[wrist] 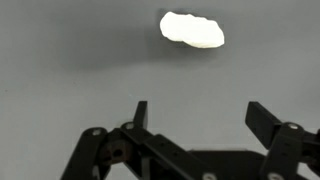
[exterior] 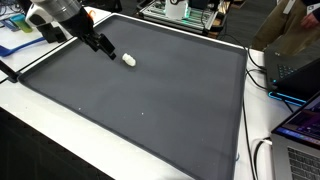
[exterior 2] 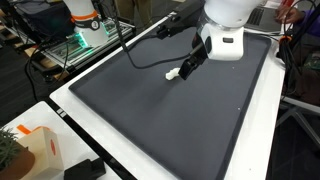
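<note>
Your tool (exterior: 103, 46) hangs wide open just beside the small white lump (exterior: 129, 59), holding nothing.
The lump lies alone near the middle of the dark mat (exterior: 150, 105) that covers the counter (exterior: 40, 130). In the wrist view it sits ahead of the spread jaws, roughly centred and touching neither finger, so the wide gap comfortably spans its width.
</note>
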You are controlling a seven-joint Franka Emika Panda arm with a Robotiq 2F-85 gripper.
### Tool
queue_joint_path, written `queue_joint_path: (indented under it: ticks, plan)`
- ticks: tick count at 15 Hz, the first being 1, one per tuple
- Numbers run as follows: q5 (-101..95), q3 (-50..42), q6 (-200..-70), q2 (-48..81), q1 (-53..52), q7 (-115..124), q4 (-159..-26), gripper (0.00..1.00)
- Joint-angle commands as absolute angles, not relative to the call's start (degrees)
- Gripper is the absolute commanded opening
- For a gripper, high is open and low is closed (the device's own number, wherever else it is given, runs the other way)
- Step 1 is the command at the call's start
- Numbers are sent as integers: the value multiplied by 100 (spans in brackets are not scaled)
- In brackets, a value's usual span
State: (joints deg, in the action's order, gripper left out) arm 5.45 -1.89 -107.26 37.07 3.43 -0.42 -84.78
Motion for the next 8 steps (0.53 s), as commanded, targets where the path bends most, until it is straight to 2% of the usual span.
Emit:
queue_joint_path:
  ticks: [1, 3, 4, 8]
  plan:
    - [725, -58, -11241, 2743, 407, -217, -9858, 100]
    - [677, -69, -11300, 2334, 377, -272, -10378, 100]
    - [615, -94, -11000, 2956, 351, -142, -9504, 100]
    - [620, -95, -11096, 2479, 342, -158, -10094, 100]
